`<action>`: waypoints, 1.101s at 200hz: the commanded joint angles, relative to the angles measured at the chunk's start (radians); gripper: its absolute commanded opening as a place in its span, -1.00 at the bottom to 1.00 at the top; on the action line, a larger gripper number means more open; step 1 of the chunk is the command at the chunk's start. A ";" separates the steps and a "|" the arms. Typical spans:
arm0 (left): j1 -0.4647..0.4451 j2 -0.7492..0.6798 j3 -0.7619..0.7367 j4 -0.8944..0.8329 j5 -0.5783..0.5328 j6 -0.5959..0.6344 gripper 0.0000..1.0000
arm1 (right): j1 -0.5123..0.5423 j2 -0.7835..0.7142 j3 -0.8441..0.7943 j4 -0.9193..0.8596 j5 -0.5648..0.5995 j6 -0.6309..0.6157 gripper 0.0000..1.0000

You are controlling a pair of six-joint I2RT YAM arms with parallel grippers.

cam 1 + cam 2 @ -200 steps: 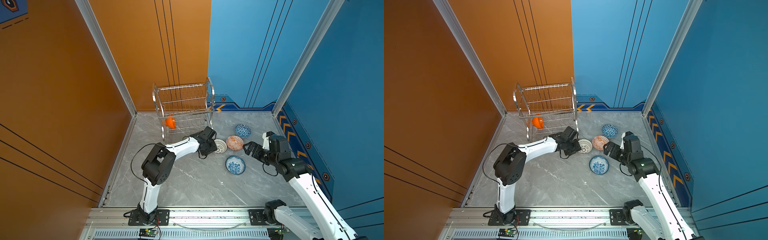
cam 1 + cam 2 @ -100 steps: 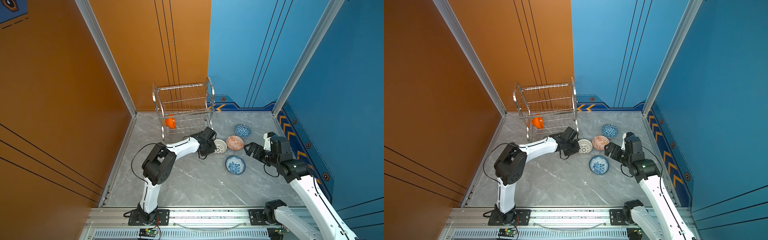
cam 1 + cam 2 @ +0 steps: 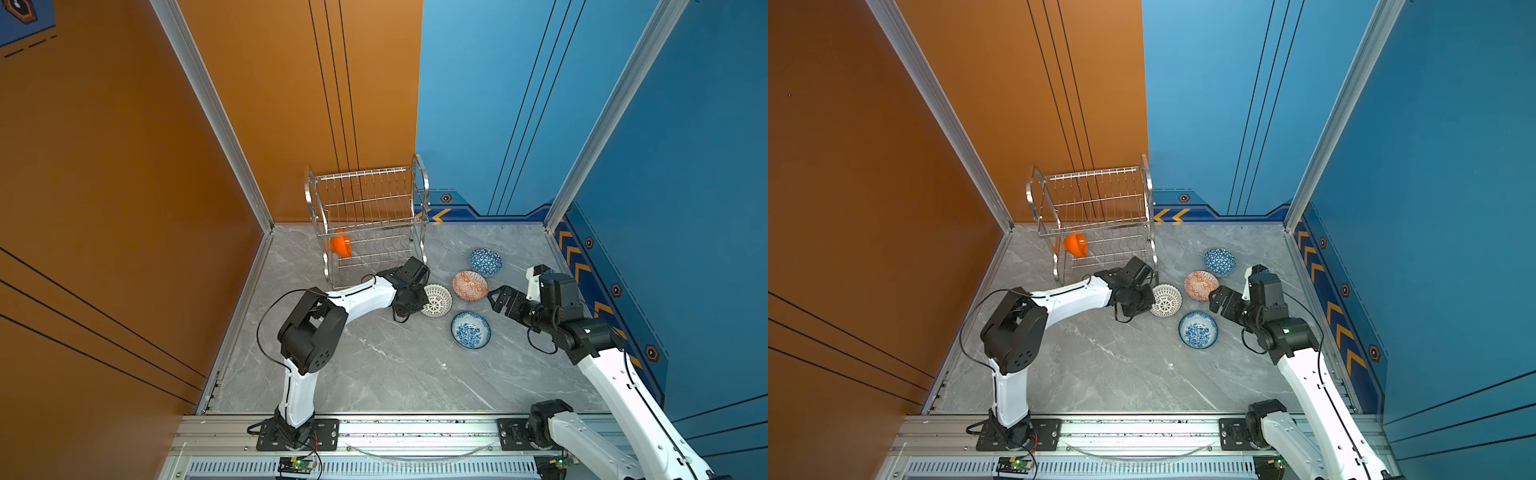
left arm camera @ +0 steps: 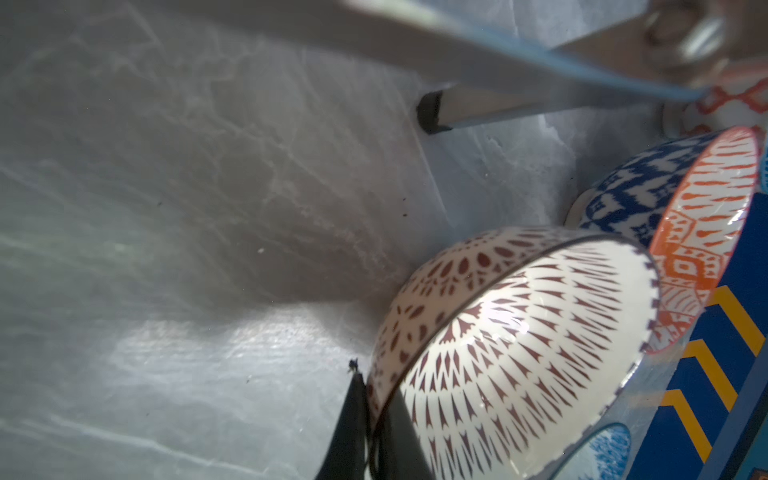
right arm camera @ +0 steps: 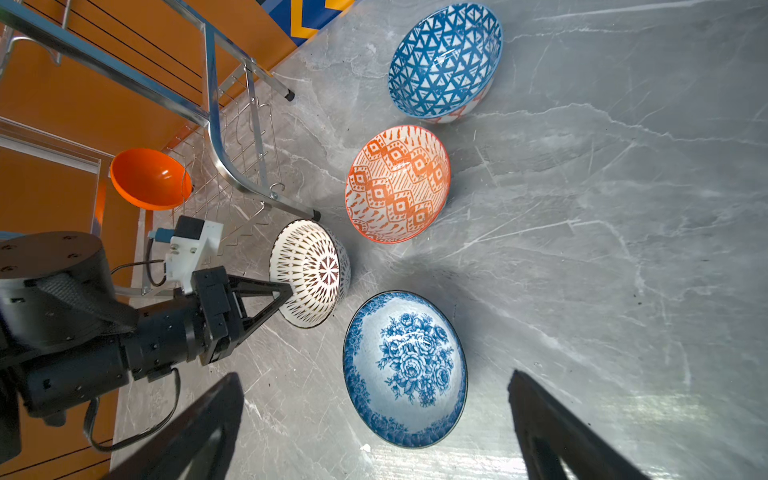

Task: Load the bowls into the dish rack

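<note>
left tool (image 3: 419, 297): narrow, pinched on the rim of the lattice bowl (image 3: 436, 300).
lattice bowl: tilted, on the bench (image 3: 395, 365) just right of the rack's near right leg.
right tool (image 3: 495, 299): wide, holding nothing; just right of the diamond bowl (image 3: 469, 285), near the flower bowl (image 3: 470, 330).
rack (image 3: 365, 203): far side, by the wall.
orange bowl (image 3: 340, 245): on edge at the left end of the rack's lower shelf.
triangle bowl (image 3: 485, 262): upright on the bench, just beyond the diamond bowl.
diamond bowl, flower bowl: upright on the bench, apart; the flower bowl is nearest.
</note>
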 commanded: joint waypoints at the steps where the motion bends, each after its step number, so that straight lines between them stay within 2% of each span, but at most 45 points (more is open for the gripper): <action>1: 0.005 -0.115 -0.054 -0.039 -0.032 0.003 -1.00 | 0.012 0.022 -0.015 0.033 -0.013 0.011 1.00; 69: 0.062 -0.351 -0.293 -0.077 -0.074 -0.062 -1.00 | 0.184 0.112 -0.021 0.112 0.056 0.018 0.99; 133: 0.101 -0.487 -0.455 -0.076 -0.095 -0.109 -1.00 | 0.365 0.271 0.050 0.162 0.116 -0.008 0.99; 183: 0.102 -0.573 -0.562 -0.076 -0.120 -0.153 -1.00 | 0.427 0.367 0.119 0.161 0.135 -0.023 1.00; 220: 0.114 -0.569 -0.592 -0.065 -0.110 -0.147 -1.00 | 0.452 0.390 0.133 0.162 0.145 -0.015 1.00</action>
